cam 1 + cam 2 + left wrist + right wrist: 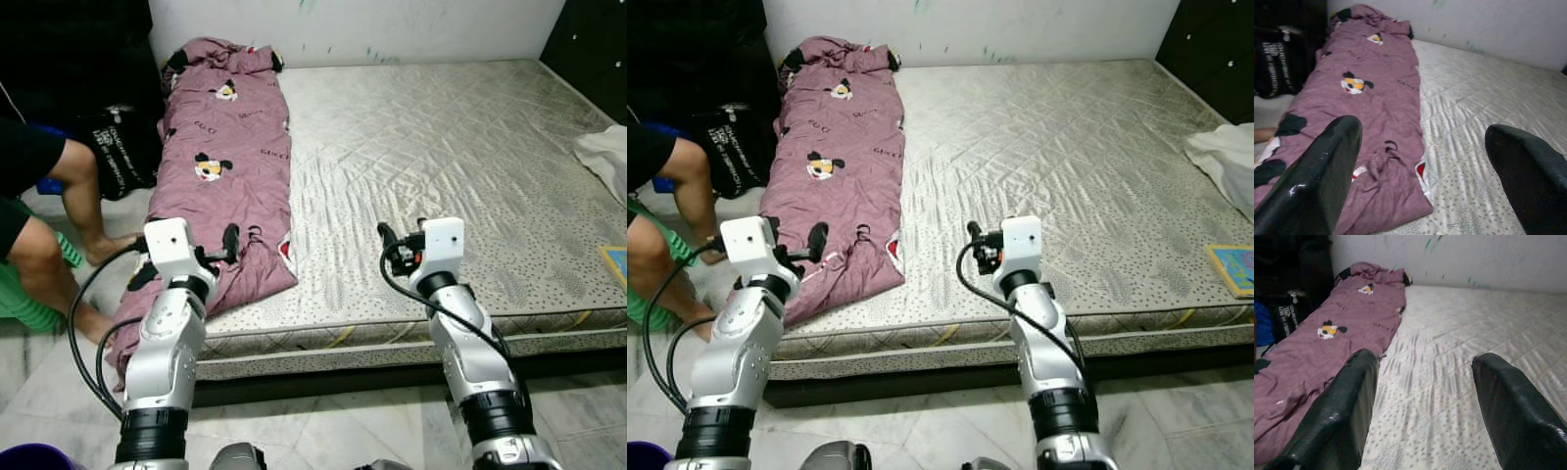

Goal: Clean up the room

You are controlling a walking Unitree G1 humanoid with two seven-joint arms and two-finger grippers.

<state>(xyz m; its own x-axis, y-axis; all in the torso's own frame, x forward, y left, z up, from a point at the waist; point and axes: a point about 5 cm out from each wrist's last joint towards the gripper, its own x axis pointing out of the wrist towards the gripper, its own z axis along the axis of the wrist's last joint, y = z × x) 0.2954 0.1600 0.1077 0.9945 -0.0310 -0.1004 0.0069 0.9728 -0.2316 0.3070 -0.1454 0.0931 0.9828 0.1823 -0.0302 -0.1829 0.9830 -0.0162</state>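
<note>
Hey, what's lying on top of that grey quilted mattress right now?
On the grey quilted mattress: a long purple cartoon-print blanket along its left edge, white cloth at the right, and a blue-edged book. Anything beneath the blanket is hidden.

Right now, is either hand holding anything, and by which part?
Nothing is held. Left hand is open above the purple blanket; right hand is open over the bare mattress.

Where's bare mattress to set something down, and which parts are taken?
Free: the wide middle of the mattress, from the purple blanket across to the white cloth, back to the wall. Taken: the left strip under the blanket; the right edge with the cloth and a book. Left gripper is over the blanket's near end, right gripper over bare mattress, both open.
</note>
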